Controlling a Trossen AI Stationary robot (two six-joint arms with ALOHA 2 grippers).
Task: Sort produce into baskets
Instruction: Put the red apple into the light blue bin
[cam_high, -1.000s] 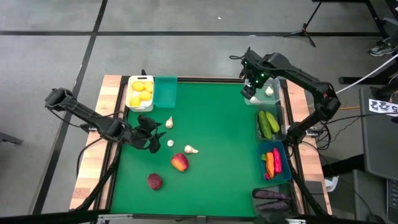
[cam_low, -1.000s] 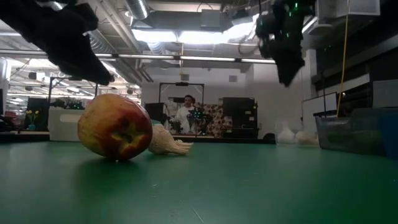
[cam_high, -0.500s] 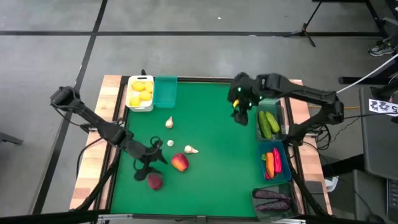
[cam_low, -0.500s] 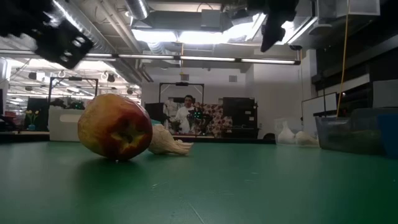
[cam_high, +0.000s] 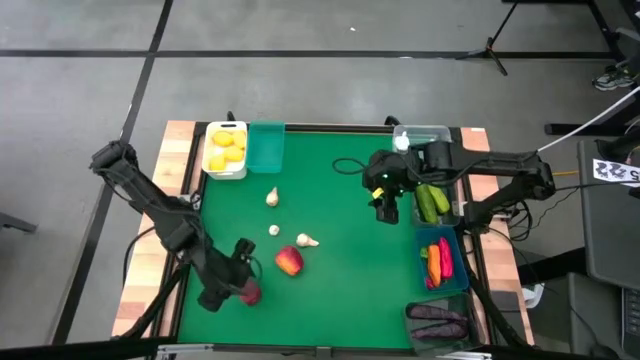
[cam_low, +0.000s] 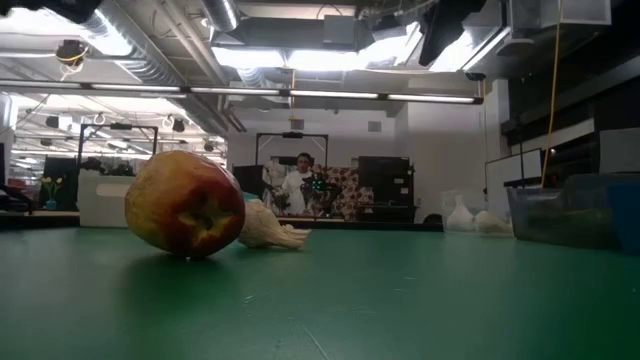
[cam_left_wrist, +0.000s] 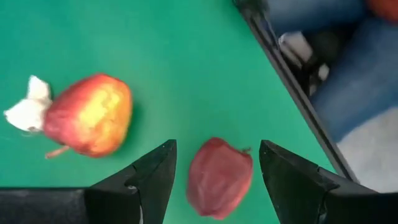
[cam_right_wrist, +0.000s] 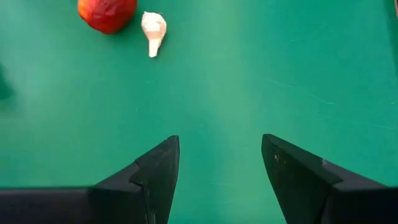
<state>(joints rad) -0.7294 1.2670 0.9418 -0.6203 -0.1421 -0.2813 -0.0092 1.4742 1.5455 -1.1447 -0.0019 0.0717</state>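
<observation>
A dark red apple (cam_left_wrist: 219, 177) lies on the green mat near the table's near left. My left gripper (cam_left_wrist: 217, 148) hangs open above it, one finger on each side, touching nothing; the high view shows the left gripper (cam_high: 240, 274) beside that apple (cam_high: 251, 293). A red-yellow apple (cam_high: 289, 261) and three garlic bulbs (cam_high: 308, 240) (cam_high: 274, 230) (cam_high: 271, 197) lie mid-mat. My right gripper (cam_high: 385, 208) is open above bare mat, right of centre. In the right wrist view the right gripper (cam_right_wrist: 220, 140) is empty, with the apple (cam_right_wrist: 107, 12) and a garlic bulb (cam_right_wrist: 152, 26) farther off.
A white basket of lemons (cam_high: 225, 148) and a teal basket (cam_high: 266, 146) stand at the far left. Along the right edge are a clear basket (cam_high: 425, 135), a basket of cucumbers (cam_high: 432, 200), a blue basket (cam_high: 440, 262) with carrots and chilies, and a grey basket of eggplants (cam_high: 437, 320).
My left gripper has swung toward the table's near edge, from beside the garlic to over the dark red apple, rolling as it went. My right gripper has come away from the clear basket toward the middle of the table. Nothing on the mat has moved.
</observation>
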